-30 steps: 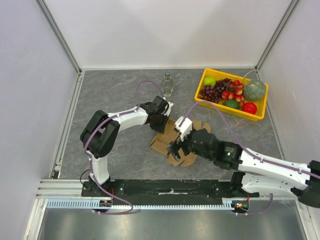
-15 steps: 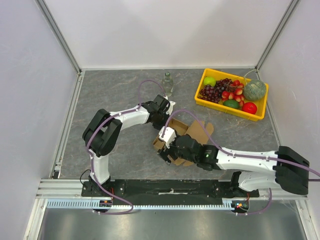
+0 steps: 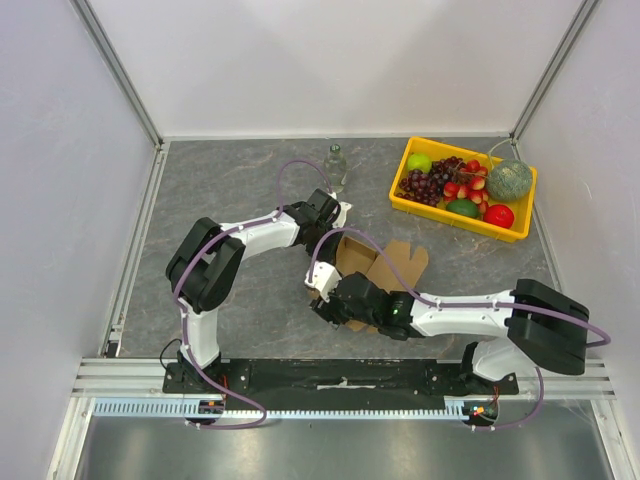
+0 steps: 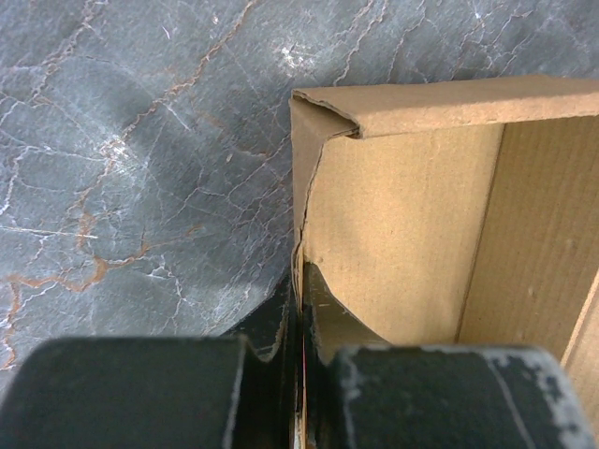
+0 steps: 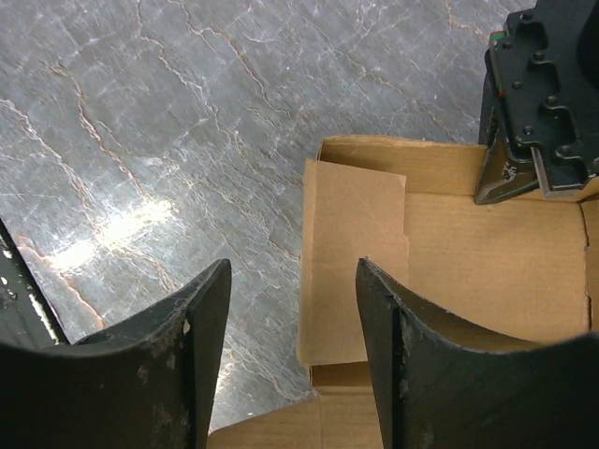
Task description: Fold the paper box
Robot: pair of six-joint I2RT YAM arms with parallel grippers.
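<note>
The paper box (image 3: pixel 375 268) is a brown cardboard sheet, partly folded, lying mid-table. In the left wrist view its upright side wall (image 4: pixel 393 234) meets a folded corner. My left gripper (image 4: pixel 299 309) is shut on that wall's edge; in the top view it (image 3: pixel 330 222) sits at the box's far left corner. My right gripper (image 5: pixel 292 281) is open and empty, hovering over the box's left wall flap (image 5: pixel 354 262), one finger above the table, one above the cardboard. In the top view it (image 3: pixel 325 300) is at the box's near left side. The left gripper's fingers (image 5: pixel 510 173) show at the right wrist view's top right.
A yellow tray (image 3: pixel 512 229) of fruit stands at the back right. A small glass bottle (image 3: pixel 335 168) stands behind the left gripper. The table (image 3: pixel 230 180) is grey marble-patterned, with walls on three sides.
My right arm has swung left and its gripper has moved to the box's near left edge. The box's right flaps now lie uncovered. The left gripper has hardly moved.
</note>
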